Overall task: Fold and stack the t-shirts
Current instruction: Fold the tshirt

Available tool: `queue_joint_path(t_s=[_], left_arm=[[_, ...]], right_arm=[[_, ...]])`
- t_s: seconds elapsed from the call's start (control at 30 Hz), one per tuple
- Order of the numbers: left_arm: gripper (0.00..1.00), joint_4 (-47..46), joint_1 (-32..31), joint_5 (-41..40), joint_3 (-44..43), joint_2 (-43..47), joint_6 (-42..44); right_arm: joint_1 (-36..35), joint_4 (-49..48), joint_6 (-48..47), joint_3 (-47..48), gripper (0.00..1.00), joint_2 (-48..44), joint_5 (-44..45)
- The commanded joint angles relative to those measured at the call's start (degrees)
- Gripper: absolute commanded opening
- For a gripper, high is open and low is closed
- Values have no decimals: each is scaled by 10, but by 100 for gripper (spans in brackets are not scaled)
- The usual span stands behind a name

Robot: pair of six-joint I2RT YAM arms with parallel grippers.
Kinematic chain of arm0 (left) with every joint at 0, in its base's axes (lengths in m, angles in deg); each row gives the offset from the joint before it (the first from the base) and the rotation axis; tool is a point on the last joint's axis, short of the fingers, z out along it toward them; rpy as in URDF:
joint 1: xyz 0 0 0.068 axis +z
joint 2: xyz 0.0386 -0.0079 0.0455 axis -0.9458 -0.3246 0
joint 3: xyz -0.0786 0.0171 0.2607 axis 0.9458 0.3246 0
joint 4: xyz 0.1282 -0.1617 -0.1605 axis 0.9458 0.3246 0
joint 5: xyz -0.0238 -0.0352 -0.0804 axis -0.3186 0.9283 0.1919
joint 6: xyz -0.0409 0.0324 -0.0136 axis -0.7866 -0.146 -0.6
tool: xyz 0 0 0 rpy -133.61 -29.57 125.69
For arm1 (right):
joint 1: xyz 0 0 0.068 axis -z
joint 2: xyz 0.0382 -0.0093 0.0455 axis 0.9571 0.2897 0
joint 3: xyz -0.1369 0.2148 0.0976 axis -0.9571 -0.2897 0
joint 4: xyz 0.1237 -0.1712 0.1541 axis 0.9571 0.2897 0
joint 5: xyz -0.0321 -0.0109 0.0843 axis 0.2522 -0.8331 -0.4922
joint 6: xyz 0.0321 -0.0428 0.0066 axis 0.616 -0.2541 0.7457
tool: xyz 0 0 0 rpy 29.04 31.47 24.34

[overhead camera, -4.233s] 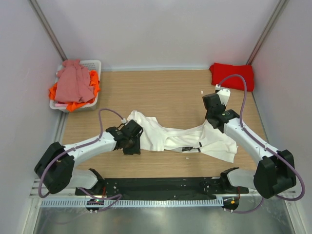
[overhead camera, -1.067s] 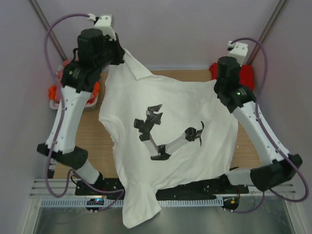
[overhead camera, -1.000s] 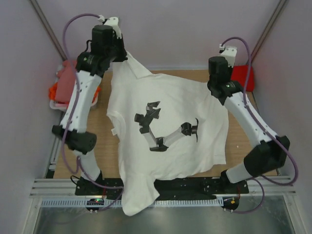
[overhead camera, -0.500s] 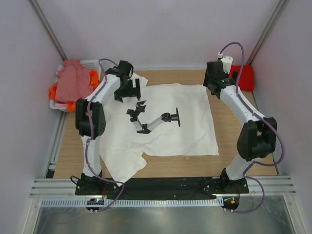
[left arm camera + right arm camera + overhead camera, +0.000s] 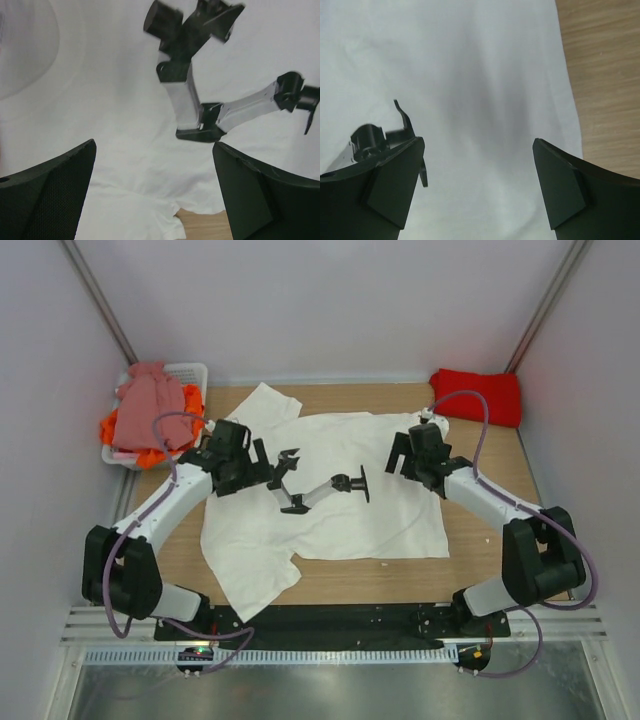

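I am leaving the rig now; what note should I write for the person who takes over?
Left pincer: open, empty, over the white t-shirt. Right pincer: the same.
The white one: spread out mid-table, print up. Red t-shirt: folded, far right corner. Pink t-shirt and orange t-shirt: in the basket.
Done: red one.
To do: fold the white one, stack it, then the basket's two.

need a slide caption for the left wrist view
Left gripper, open, hovering over the spread white t-shirt, its black robot-arm print ahead and a sliver of wooden table at the cloth's edge.
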Motion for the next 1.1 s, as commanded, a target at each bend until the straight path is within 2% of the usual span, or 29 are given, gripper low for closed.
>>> queue_joint_path(t_s=[0.0,0.03,0.13,0.23,0.3,0.33,0.4,0.47,0.57,0.7,0.97,1.07], left_arm=[[100,13,-30,-6,47,92,-54],[100,32,-50,-8,56,108,-71],[100,98,-111,-13,106,177,-115],[100,157,-194,-30,144,225,-158],[100,199,-253,-54,150,253,-217],[100,251,-273,-81,151,263,-243],[99,294,-325,-106,158,298,-311],[97,333,-347,-118,180,324,-361],[91,345,-364,-108,232,350,-394],[84,323,-396,-81,298,335,-418],[85,302,-467,-62,325,261,-462],[77,271,-479,-43,341,260,-469]], right_arm=[[-64,-49,28,-51,96,-67,75],[-111,-54,32,-66,96,-103,149],[-173,-95,76,-132,96,-165,226],[-190,-170,108,-211,96,-210,247],[-192,-207,124,-248,94,-248,264],[-195,-217,128,-261,92,-264,279],[-218,-263,132,-313,92,-313,333],[-220,-286,135,-338,92,-354,346],[-221,-291,143,-357,93,-366,351],[-222,-273,143,-330,94,-335,346],[-222,-266,143,-322,97,-318,343],[-222,-268,143,-327,97,-322,341]])
